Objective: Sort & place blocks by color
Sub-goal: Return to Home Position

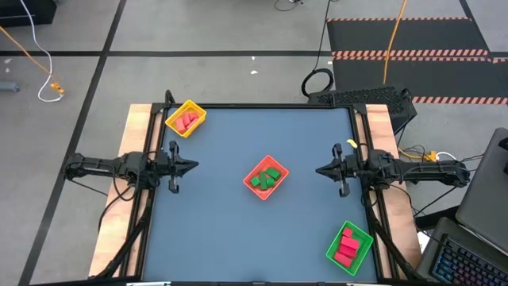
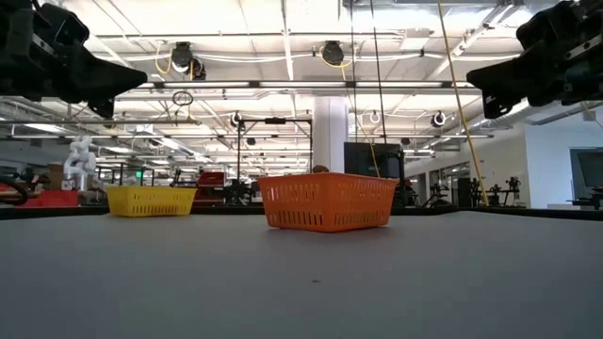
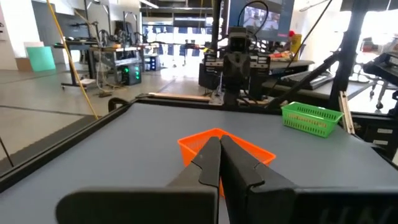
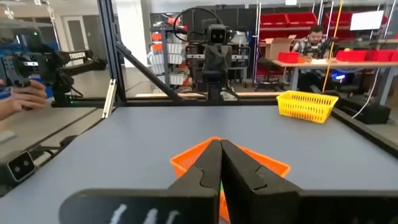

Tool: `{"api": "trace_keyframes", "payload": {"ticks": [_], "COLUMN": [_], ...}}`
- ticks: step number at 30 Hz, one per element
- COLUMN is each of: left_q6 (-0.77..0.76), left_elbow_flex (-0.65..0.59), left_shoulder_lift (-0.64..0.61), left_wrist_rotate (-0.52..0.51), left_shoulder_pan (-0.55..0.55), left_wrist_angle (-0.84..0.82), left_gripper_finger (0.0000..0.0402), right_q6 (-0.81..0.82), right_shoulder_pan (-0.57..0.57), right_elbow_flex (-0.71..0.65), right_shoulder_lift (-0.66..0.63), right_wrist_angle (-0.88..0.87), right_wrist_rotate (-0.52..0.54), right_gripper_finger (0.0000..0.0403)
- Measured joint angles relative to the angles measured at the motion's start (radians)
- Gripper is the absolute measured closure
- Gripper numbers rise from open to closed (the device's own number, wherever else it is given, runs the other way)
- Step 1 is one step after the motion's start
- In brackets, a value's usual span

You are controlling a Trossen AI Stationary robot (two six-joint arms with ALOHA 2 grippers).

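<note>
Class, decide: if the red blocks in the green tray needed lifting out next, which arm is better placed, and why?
Right. The green tray holding the red blocks lies close to the right tool, on its side; the left tool sits far across.

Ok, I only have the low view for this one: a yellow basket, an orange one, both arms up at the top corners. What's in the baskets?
Observer: Green blocks lie in the orange tray, and red blocks in the yellow tray.
Operator: Is there a third tray?
Observer: Yes, a green tray at the table corner on the right arm's side, with red blocks in it too.
Operator: And the grippers?
Observer: The left gripper and right gripper are both shut and hold nothing. They face each other across the orange tray.
</note>
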Motion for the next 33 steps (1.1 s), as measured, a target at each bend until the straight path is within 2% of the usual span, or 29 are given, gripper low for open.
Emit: {"api": "trace_keyframes", "payload": {"ticks": [11,33], "left_q6": [0.0,0.0], "left_elbow_flex": [-0.001,-0.001], "left_shoulder_lift": [0.0,0.0], "left_wrist_rotate": [-0.008,-0.007], "left_shoulder_pan": [0.0,0.0], "left_wrist_angle": [0.014,0.019], "left_gripper_finger": [0.0361,0.0355], "right_q6": [-0.042,-0.041], "right_shoulder_pan": [0.0,0.0], "right_elbow_flex": [0.0,0.0], "right_shoulder_lift": [0.0,0.0], "right_wrist_angle": [0.003,0.003], "right_wrist_rotate": [0.004,0.004], "right_gripper_finger": [0.0403,0.0403]}}
